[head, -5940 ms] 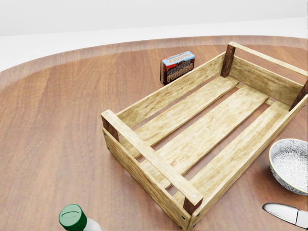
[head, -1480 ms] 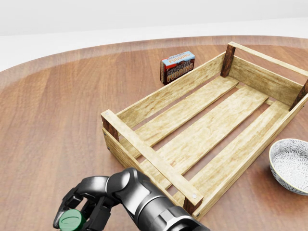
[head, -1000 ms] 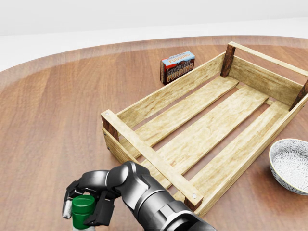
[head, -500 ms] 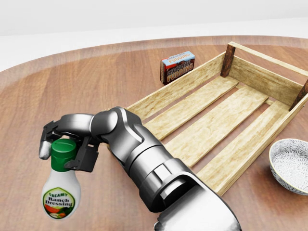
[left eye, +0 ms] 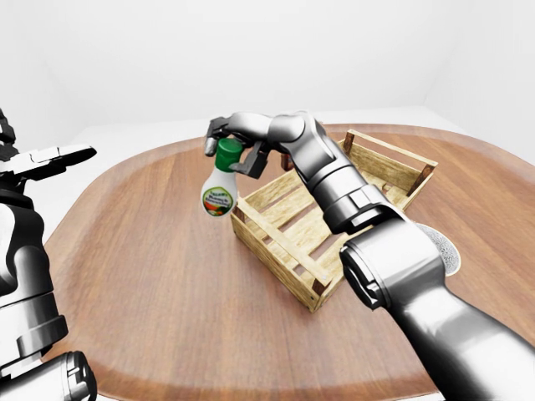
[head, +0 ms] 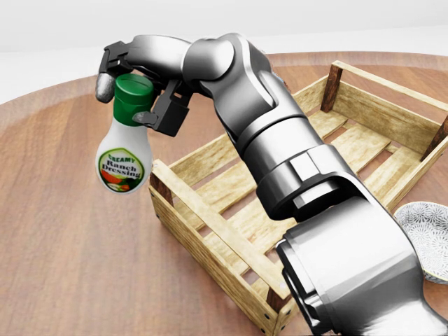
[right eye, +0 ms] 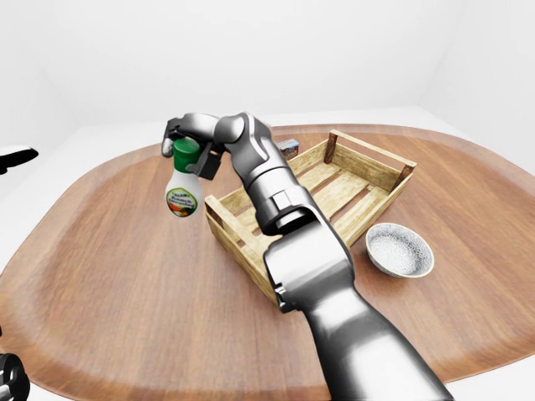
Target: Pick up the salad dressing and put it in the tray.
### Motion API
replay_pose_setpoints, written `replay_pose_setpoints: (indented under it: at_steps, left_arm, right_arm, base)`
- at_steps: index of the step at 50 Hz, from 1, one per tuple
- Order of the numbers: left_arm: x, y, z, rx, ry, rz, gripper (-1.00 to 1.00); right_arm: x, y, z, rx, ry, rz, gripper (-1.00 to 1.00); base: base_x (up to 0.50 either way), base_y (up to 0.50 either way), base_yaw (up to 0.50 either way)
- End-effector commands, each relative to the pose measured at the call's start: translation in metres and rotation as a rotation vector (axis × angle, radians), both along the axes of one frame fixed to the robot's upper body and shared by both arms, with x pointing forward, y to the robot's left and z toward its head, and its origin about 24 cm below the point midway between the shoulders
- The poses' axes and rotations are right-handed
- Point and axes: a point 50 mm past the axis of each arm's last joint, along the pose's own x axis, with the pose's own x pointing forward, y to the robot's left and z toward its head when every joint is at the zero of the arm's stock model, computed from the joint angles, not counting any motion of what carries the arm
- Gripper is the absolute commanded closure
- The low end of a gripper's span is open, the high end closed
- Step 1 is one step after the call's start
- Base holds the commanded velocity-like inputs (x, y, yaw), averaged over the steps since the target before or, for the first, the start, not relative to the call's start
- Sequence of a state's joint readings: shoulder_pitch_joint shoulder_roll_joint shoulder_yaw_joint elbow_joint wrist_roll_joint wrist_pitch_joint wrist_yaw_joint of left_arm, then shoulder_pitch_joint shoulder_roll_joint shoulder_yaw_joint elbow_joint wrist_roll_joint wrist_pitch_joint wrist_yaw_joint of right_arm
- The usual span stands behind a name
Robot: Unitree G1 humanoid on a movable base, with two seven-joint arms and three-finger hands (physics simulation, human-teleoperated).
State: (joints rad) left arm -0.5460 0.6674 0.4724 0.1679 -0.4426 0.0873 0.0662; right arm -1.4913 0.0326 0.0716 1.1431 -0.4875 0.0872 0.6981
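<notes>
Carrying: right hand (head: 136, 66) closed round the green cap and neck of the ranch dressing bottle (head: 124, 150), which hangs clear above the table (head: 63, 231), just outside the tray's near-left corner and not yet over its slats.
Near edge of table: patterned bowl (right eye: 400, 250) sits beside the tray's right side, apart from it.
Tray: slatted wooden tray (head: 210, 231), nothing inside it, lying at an angle across the middle of the table.
Far side of tray: pudding box (right eye: 288, 149) stands just beyond the tray's far wall; the arm hides it in the head view.
Left hand: left hand (left eye: 50, 159) held off the table's left edge with fingers spread flat, holding nothing.
Risk, grip: the hold is high on the cap only, so the heavy body may swing or slip out during a quick sideways move.
Risk, clearance: the bottle's base hangs about level with the tray wall; a low pass could strike the rim and shove the tray toward the bowl.
View differences: head view alone reads the label; eye views alone show the left hand; right-eye view shows the bowl whole.
</notes>
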Motion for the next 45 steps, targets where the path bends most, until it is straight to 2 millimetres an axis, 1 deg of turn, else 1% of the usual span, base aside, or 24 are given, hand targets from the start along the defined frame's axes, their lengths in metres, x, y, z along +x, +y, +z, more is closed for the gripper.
replay_pose_setpoints:
  at_steps: [1,5,7,8,9,13,14,19,20,23,24,25,27,28,29,30,31,32,35,37,39,42,44,45]
  left_arm:
    - [0.001,0.0,-0.001,-0.001,0.005,0.002,-1.0]
    - [0.001,0.001,-0.001,-0.001,0.005,0.004,-1.0]
    - [0.001,0.0,-0.001,-0.002,0.006,0.002,-1.0]
    - [0.001,-0.001,-0.001,0.001,0.007,0.002,-1.0]
    - [0.001,-0.001,-0.001,0.001,0.005,0.001,-1.0]
    - [0.0,-0.001,0.002,0.006,-0.005,0.002,-1.0]
    - [0.0,0.0,0.001,0.004,0.0,0.006,-1.0]
    - [0.0,0.0,0.001,0.005,-0.001,0.007,-1.0]
    - [0.0,0.0,0.001,0.005,-0.001,0.006,-1.0]
    - [0.0,-0.001,0.001,0.006,0.001,0.006,-1.0]
    - [0.0,-0.001,0.001,0.007,0.0,0.006,-1.0]
    - [0.0,-0.001,0.001,0.007,-0.001,0.005,-1.0]
    - [0.0,-0.001,0.0,0.007,0.001,0.005,-1.0]
    - [0.001,-0.001,0.0,0.007,0.004,0.007,-1.0]
    - [0.001,0.0,0.0,0.006,0.004,0.007,-1.0]
    - [0.001,0.0,0.0,0.005,0.007,0.008,-1.0]
    - [0.001,0.0,0.0,0.005,0.007,0.008,-1.0]
    - [0.002,0.0,-0.001,0.004,0.013,0.009,-1.0]
    - [0.002,0.0,-0.002,0.005,0.014,0.008,-1.0]
    - [0.002,0.0,-0.002,0.004,0.016,0.008,-1.0]
    - [0.003,0.0,-0.003,0.004,0.018,0.008,-1.0]
    - [0.002,0.0,-0.002,0.004,0.017,0.009,-1.0]
    - [0.002,0.0,-0.002,0.005,0.016,0.008,-1.0]
    - [0.002,0.0,-0.002,0.006,0.015,0.009,-1.0]
  right_arm:
    - [0.009,-0.057,0.058,0.027,-0.21,-0.133,0.98]
    - [0.006,-0.072,0.067,-0.013,-0.314,-0.169,0.98]
    - [0.004,-0.085,0.064,-0.072,-0.371,-0.207,0.98]
    - [0.003,-0.092,0.063,-0.052,-0.377,-0.22,0.98]
    - [0.003,-0.096,0.06,-0.061,-0.383,-0.232,0.98]
    - [0.006,-0.127,0.038,-0.135,-0.372,-0.321,0.98]
    - [0.007,-0.139,0.032,-0.128,-0.357,-0.351,0.98]
    - [0.006,-0.169,0.014,-0.107,-0.306,-0.422,0.98]
    - [0.006,-0.172,0.011,-0.101,-0.296,-0.425,0.98]
    - [0.009,-0.18,-0.008,-0.109,-0.224,-0.443,0.98]
    - [0.012,-0.185,-0.027,-0.143,-0.159,-0.457,0.98]
    - [0.013,-0.19,-0.039,-0.132,-0.102,-0.47,0.98]
    - [0.015,-0.195,-0.052,-0.077,-0.023,-0.481,0.98]
    - [0.015,-0.199,-0.066,-0.094,0.032,-0.495,0.99]
    - [0.015,-0.202,-0.073,-0.082,0.071,-0.503,0.99]
    - [0.014,-0.208,-0.089,-0.069,0.143,-0.521,0.99]
    - [0.014,-0.208,-0.09,-0.067,0.155,-0.522,0.99]
    - [0.012,-0.213,-0.102,-0.056,0.208,-0.538,0.99]
    - [0.009,-0.219,-0.117,-0.059,0.278,-0.558,0.99]
    - [0.004,-0.225,-0.133,-0.11,0.33,-0.574,0.99]
    - [0.0,-0.228,-0.142,-0.103,0.366,-0.581,0.99]
    - [-0.004,-0.232,-0.156,-0.153,0.383,-0.611,1.0]
    - [-0.006,-0.234,-0.16,-0.141,0.396,-0.62,1.0]
    - [-0.007,-0.235,-0.162,-0.188,0.392,-0.623,0.99]
  base:
    - [0.0,0.0,0.0]
    - [0.0,0.0,0.0]
    - [0.0,0.0,0.0]
    - [0.0,0.0,0.0]
    - [0.0,0.0,0.0]
    - [0.0,0.0,0.0]
    - [0.0,0.0,0.0]
    - [0.0,0.0,0.0]
    - [0.0,0.0,0.0]
    - [0.0,0.0,0.0]
    - [0.0,0.0,0.0]
    - [0.0,0.0,0.0]
    - [0.0,0.0,0.0]
    - [0.0,0.0,0.0]
    - [0.0,0.0,0.0]
    - [0.0,0.0,0.0]
    - [0.0,0.0,0.0]
    - [0.0,0.0,0.0]
    - [0.0,0.0,0.0]
    - [0.0,0.0,0.0]
    - [0.0,0.0,0.0]
    - [0.0,0.0,0.0]
    - [0.0,0.0,0.0]
    - [0.0,0.0,0.0]
